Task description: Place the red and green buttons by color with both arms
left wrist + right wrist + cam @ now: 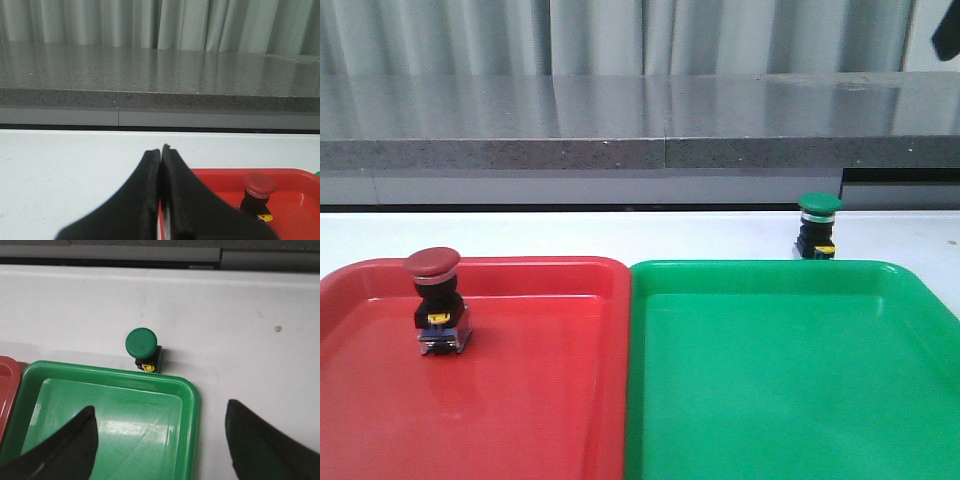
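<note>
The red button stands upright inside the red tray, near its far left; it also shows in the left wrist view. The green button stands on the white table just behind the green tray, and shows in the right wrist view past the tray's far rim. My left gripper is shut and empty, over the table by the red tray's edge. My right gripper is wide open above the green tray's far right corner, short of the green button.
A grey stone ledge runs along the back of the white table, with pale curtains behind. The two trays sit side by side, touching. No arm shows in the front view apart from a dark tip at the top right.
</note>
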Available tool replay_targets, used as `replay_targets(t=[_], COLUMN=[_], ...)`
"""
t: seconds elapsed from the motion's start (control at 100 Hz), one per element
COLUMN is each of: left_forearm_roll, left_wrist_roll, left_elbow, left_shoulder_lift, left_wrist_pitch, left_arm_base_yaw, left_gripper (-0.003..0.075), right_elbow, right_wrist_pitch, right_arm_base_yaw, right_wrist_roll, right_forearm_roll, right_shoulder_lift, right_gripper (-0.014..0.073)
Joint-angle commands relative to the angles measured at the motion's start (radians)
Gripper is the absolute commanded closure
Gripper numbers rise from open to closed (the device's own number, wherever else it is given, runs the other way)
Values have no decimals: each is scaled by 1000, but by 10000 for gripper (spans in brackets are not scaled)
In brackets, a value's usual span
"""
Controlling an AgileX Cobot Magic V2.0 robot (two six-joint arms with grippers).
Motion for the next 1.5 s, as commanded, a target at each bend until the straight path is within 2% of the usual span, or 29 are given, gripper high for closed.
replay_targets(t=[0.0, 0.44, 0.76, 1.26, 1.33, 1.49], left_forearm_roll=[-2, -2, -2, -2, -2, -2], left_wrist_roll=[-3, -3, -3, -3, -3, -3], left_elbow=[42, 42, 42, 42, 42, 42], left_shoulder_lift=[-31, -31, -31, -31, -31, -31], left_wrist_pitch=[-82, -82, -82, -82, -82, -82], left_arm_base_yaw=[1, 1, 1, 1, 1, 1], left_gripper=[739, 739, 739, 739, 739, 739], right_elbow=[-93, -329, -346, -346, -346, -346], right_wrist_pitch=[-61, -58, -58, -66, -52, -33], right_arm_base_yaw=[24, 69, 83, 97, 97, 97], right_wrist_roll=[-19, -19, -19, -19, -19, -19], right_forearm_roll=[13, 12, 12, 12, 12, 12], right_shoulder_lift=[56, 399, 528, 591, 597, 602], right_gripper=[55, 55, 55, 57, 91, 248])
